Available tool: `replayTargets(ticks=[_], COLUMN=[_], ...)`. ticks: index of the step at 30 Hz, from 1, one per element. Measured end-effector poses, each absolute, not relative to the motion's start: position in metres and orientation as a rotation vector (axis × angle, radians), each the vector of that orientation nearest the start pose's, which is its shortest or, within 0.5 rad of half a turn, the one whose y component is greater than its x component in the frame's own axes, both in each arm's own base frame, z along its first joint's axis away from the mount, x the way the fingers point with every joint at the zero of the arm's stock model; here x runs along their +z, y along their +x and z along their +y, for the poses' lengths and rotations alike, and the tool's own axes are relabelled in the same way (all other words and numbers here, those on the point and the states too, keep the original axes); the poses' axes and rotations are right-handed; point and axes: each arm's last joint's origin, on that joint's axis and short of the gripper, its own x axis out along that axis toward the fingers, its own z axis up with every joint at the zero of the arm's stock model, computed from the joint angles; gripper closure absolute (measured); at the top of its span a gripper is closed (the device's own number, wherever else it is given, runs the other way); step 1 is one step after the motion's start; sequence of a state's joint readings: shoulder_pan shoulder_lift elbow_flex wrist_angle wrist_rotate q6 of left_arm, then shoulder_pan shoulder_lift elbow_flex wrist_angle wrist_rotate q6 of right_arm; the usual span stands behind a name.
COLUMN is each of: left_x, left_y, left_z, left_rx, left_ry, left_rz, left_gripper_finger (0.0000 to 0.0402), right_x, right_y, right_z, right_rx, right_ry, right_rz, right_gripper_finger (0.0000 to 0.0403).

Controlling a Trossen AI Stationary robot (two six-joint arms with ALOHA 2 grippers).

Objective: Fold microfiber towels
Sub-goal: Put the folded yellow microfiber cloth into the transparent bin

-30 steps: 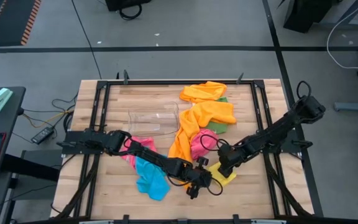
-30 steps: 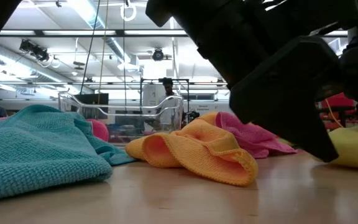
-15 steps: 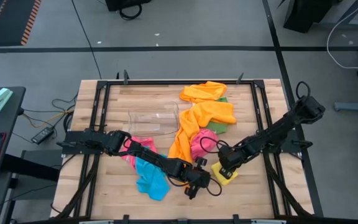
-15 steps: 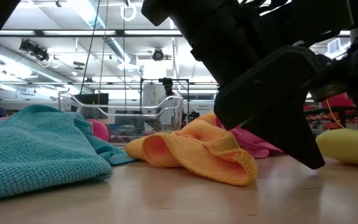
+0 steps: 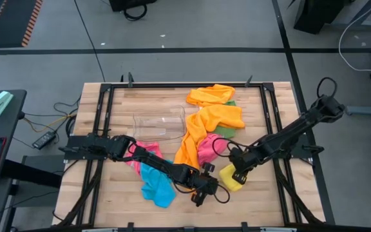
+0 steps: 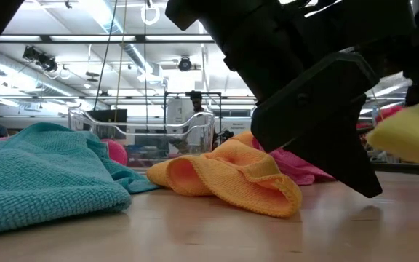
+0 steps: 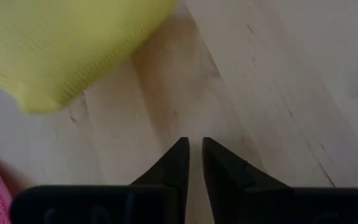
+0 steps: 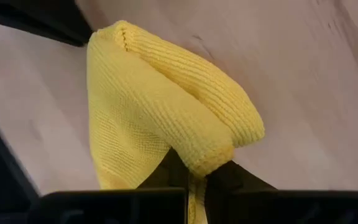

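Note:
A yellow towel (image 5: 229, 178) hangs bunched from my right gripper (image 5: 238, 173), which is shut on it near the table's front right. Beside it, my left gripper (image 7: 192, 147) is shut over bare wood with nothing between its fingers; the yellow towel (image 7: 73, 43) is just ahead of them. A blue towel (image 5: 156, 185) and a pink one (image 5: 140, 154) lie under the left arm. A long orange towel (image 5: 201, 129) lies across the table's middle, over another pink towel (image 5: 208, 151) and a green one (image 5: 227, 131). Another orange towel (image 5: 211, 95) lies at the far edge. My right gripper pinches a folded-over bunch of the yellow towel (image 8: 199, 163) between its two fingers, several layers thick. The fingers come steeply from above. The towel bulges out beyond the fingers, and the part that the low view shows (image 6: 409, 135) hangs clear of the table.
A clear plastic bin (image 5: 158, 124) stands left of the orange towel, toward the far side. A black frame (image 5: 102, 116) runs round the table top. Bare wood lies along the front edge (image 5: 269, 206) and at the far left.
My right gripper has taken hold of the yellow towel and gone up with it. The towel, which lay crumpled on the table, is now bunched up and lifted off the wood.

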State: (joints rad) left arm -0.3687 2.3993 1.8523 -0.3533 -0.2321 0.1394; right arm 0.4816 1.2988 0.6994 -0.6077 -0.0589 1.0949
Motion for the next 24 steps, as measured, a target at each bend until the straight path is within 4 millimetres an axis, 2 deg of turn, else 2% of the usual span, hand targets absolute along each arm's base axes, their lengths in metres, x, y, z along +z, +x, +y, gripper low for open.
replayTargets(ticks=[9, 13, 16, 21, 24], left_x=[0.131, 0.135, 0.143, 0.165, 0.168], left_y=[0.483, 0.489, 0.492, 0.500, 0.506], left_z=[-0.179, -0.177, -0.170, -0.151, -0.137], left_rx=[-0.186, -0.152, -0.099, -0.025, -0.067], left_ry=[0.395, 0.350, 0.311, 0.183, 0.087], left_rz=[0.845, 0.786, 0.753, 0.678, 0.664], left_gripper_finger=[0.0350, 0.0339, 0.0316, 0.0253, 0.0211], right_x=[0.197, 0.199, 0.195, 0.186, 0.183], right_y=[0.180, 0.171, 0.163, 0.152, 0.145], right_z=[0.098, 0.104, 0.115, 0.136, 0.145], right_rx=[-0.173, -0.097, -0.082, -0.111, -0.140], right_ry=[0.606, 0.457, 0.341, 0.168, 0.091], right_rz=[1.238, 1.233, 1.224, 1.153, 1.088], right_gripper_finger=[0.0385, 0.0385, 0.0385, 0.0385, 0.0385])
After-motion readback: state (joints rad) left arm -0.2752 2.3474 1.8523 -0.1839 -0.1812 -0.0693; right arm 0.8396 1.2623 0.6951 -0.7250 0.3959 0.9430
